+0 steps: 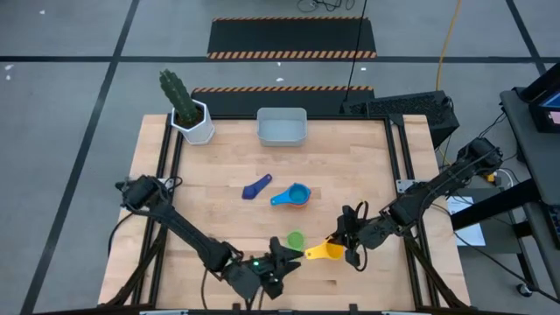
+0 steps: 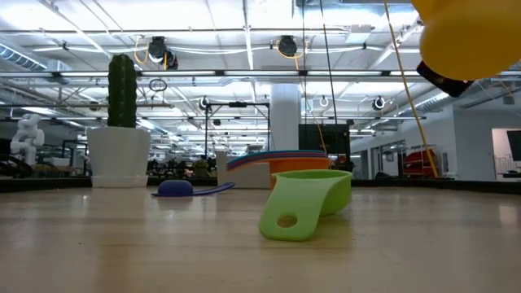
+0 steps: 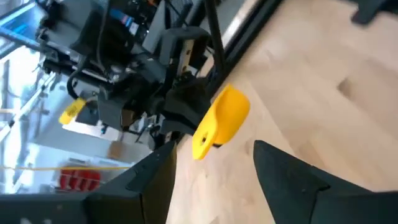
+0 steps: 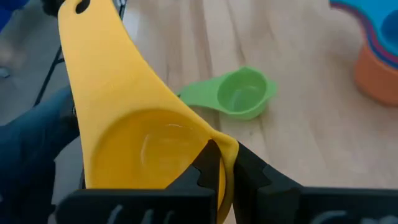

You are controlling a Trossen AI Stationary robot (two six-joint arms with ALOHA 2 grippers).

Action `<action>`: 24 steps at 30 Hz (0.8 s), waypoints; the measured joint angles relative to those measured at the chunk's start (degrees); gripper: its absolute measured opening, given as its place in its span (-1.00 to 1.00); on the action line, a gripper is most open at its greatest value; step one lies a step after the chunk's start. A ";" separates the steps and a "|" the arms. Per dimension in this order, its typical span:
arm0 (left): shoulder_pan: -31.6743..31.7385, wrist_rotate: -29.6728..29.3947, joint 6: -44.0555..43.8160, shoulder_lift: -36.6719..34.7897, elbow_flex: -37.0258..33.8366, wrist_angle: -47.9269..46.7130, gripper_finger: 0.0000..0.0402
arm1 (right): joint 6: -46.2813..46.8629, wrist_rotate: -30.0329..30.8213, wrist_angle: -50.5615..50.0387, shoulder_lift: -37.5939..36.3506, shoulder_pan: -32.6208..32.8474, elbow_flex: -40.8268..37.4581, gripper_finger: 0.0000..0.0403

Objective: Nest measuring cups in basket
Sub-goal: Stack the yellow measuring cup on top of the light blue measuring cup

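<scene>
**Gripping the yellow cup at the table's near edge**

Pinching the rim of a glossy yellow measuring cup (image 1: 325,251), the right gripper (image 1: 348,248) is holding it well above the wooden table (image 1: 219,166), its fingers clenched on the thin plastic wall, the flat handle pointing toward the left gripper (image 1: 282,258). That one is hovering close by with its jaws parted, grasping nothing. Just beyond, a smooth green measuring cup (image 1: 296,239) is lying on the pale planks. Farther in, nested cups (image 1: 294,195), light blue over orange, are sitting beside a dark blue scoop (image 1: 256,187). At the far edge, the rounded grey-blue basket (image 1: 281,127) is standing near a white hexagonal cactus pot (image 1: 197,124).
</scene>
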 joint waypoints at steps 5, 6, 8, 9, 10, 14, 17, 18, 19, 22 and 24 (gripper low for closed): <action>0.78 -0.12 5.87 2.36 1.77 0.99 -0.03 | 0.69 -2.14 2.41 0.00 -0.71 -1.43 -0.97; 1.06 -0.14 6.43 2.63 1.77 1.16 -0.05 | 0.69 -2.59 2.60 0.00 -0.94 -1.68 -0.97; 1.53 -0.21 7.49 2.76 1.77 1.14 -0.11 | 0.68 -3.41 3.02 0.01 -1.36 -1.71 -0.97; 1.84 -0.23 7.63 2.76 1.77 1.13 -0.14 | 0.68 -3.48 3.21 0.00 -1.37 -1.71 -0.97; 2.06 -0.26 7.63 2.76 1.77 1.16 -0.17 | 0.65 -3.48 3.30 0.00 -1.39 -1.71 -0.97; 2.45 0.26 8.61 2.76 1.77 1.31 -0.32 | 0.49 -3.47 3.65 0.00 -1.36 -1.70 -0.97; 2.54 2.34 8.91 2.76 1.77 1.30 -0.41 | 0.48 -3.44 3.59 0.00 -1.36 -1.69 -0.97; 2.73 3.20 8.89 2.76 1.77 1.29 -0.44 | 0.48 -3.46 3.60 0.00 -1.40 -1.69 -0.97; 2.90 3.56 8.89 2.76 1.77 1.30 -0.46 | 0.48 -3.51 3.59 0.00 -1.55 -1.69 -0.97; 3.56 3.68 9.25 2.75 1.77 1.31 -0.50 | 0.49 -3.52 3.58 0.00 -2.00 -1.69 -0.97; 3.92 3.68 10.08 2.74 1.77 1.29 -0.52 | 0.49 -3.67 3.59 0.00 -2.21 -1.69 -0.97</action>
